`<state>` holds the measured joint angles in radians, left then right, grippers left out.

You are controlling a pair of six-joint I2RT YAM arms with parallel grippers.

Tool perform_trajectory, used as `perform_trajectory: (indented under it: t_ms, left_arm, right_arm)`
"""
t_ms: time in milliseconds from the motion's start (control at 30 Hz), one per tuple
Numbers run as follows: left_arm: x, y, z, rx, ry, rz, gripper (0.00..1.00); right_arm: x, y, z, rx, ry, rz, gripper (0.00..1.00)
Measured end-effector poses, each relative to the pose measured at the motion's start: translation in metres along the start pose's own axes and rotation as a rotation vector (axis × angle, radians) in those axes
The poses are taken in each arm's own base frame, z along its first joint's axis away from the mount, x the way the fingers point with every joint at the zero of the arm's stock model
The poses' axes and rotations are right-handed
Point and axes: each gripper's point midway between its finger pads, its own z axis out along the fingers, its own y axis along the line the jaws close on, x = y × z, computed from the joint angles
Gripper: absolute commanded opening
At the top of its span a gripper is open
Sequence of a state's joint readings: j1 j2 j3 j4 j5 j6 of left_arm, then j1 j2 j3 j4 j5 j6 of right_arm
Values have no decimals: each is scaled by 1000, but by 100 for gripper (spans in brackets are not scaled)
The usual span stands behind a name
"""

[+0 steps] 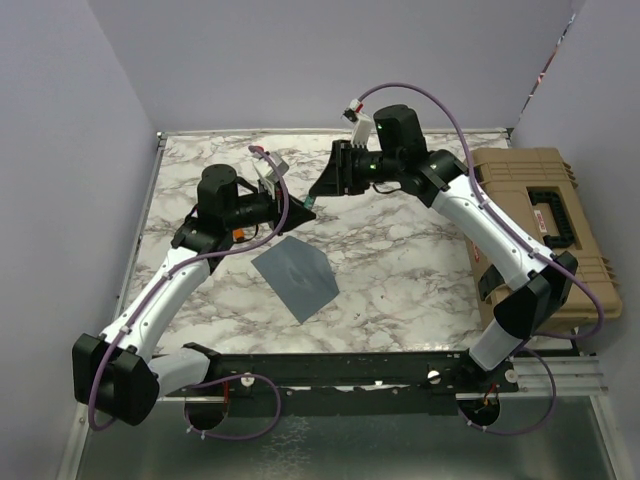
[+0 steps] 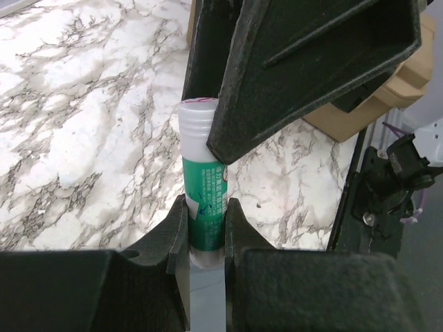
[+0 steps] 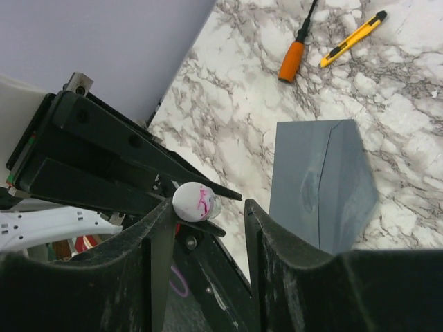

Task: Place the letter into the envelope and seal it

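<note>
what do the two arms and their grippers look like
Both arms are alike: the left arm and right arm have white tubular links between bulky black joints, with a purple cable looping along each. The left gripper and right gripper have matte black, wedge-shaped, textured fingers.

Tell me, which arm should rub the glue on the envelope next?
Left, probably. The left tool is shut on the glue stick, and the envelope lies close by. The right tool is open beside the stick's top, gripping nothing.
</note>
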<state>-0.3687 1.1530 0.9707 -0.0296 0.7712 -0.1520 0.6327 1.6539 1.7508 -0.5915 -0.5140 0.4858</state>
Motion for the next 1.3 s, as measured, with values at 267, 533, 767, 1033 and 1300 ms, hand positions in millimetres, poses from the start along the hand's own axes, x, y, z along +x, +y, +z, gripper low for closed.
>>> perform_trajectory:
  t_ms: [267,533,767,1033,1300]
  left_arm:
    - [2,-1,0,7,11,73,0]
    - [-1,-3,-3,6,0,116,0]
    - [3,-1,-3,6,8,115,0]
    - [4,-1,-2,4,7,116,0]
    - [13,-1,-3,5,21,103,0]
  right_arm:
    - [9,2,0,-28,41,-3,39]
    - [11,9,3,-80,65,-3,36]
    - [14,11,8,-111,87,-3,29]
    - [14,10,8,-112,87,-24,35]
    - [16,10,7,-114,91,-28,45]
